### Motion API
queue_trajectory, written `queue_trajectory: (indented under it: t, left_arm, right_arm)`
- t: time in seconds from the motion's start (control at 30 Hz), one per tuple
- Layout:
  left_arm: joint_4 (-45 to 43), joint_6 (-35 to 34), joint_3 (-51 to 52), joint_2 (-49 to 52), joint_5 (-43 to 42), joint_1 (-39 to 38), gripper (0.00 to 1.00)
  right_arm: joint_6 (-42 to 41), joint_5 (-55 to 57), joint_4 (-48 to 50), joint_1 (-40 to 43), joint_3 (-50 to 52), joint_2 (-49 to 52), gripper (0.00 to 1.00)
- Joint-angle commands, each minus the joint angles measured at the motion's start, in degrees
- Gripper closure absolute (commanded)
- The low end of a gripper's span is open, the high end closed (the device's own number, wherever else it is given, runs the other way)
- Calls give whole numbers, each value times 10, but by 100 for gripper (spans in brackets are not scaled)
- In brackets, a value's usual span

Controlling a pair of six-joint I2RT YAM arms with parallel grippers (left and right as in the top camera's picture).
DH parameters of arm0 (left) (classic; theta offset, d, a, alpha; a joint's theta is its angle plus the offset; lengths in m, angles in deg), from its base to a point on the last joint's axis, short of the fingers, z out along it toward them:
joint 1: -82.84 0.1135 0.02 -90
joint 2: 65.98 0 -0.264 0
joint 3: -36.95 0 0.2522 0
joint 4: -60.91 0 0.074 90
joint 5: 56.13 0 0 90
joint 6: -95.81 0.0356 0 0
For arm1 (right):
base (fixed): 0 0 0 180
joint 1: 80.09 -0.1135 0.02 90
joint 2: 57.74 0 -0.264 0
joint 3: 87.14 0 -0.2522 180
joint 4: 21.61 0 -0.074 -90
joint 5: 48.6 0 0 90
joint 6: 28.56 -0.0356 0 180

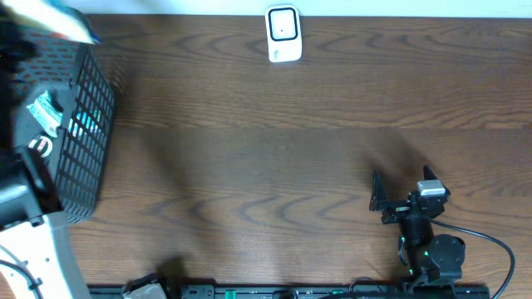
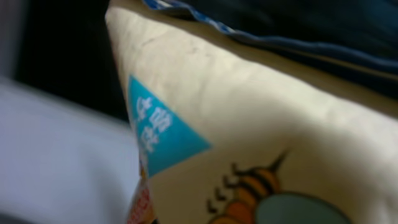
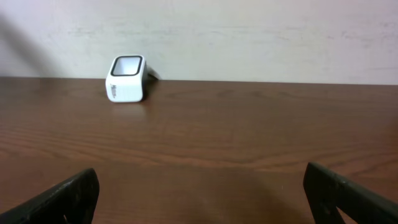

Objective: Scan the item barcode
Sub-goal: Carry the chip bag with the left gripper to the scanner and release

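The item fills my left wrist view: a cream package with a teal triangle label and a bee drawing, blurred and very near the lens. No barcode shows on it. My left arm is raised above the grey mesh basket at the far left. Its fingers are hidden in both views, and I cannot tell whether they hold the package. The white barcode scanner stands at the table's back edge, also seen at the wall as the scanner. My right gripper rests open near the front right with bare wood between its fingers.
The basket holds several packets, one teal and white. A black cable loops from the right arm's base at the front edge. Brown wooden table stretches between basket, scanner and right arm.
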Motion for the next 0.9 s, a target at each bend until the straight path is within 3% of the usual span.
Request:
queue_trajectory:
  t: [0.0,0.07,0.23,0.37,0.5,0.8,0.83,0.87]
  left_arm:
    - [62,-32,-9,7,-50,-91,92]
    - [110,-27,-9,16,-28,-135,93]
    - [274,19,-9,76,122,-262,93]
    - [342,51,-9,141,221,-337,92]
    - [362,55,-9,214,291,-396,93]
    - [330,52,-9,351,298,-487,92]
    - [326,52,-9,360,298,-493,87]
    - [324,52,-9,369,298,-499,72]
  right_arm:
    - [-8,1,-3,1,0,-3,1]
    - [-8,1,-3,1,0,-3,1]
    - [-8,1,-3,1,0,-3,1]
    - [-8,1,-3,1,0,-3,1]
    - [-8,1,-3,1,0,-3,1]
    - [-8,1,-3,1,0,-3,1]
    - [-8,1,-3,1,0,-3,1]
    - [-8,1,-3,1,0,-3,1]
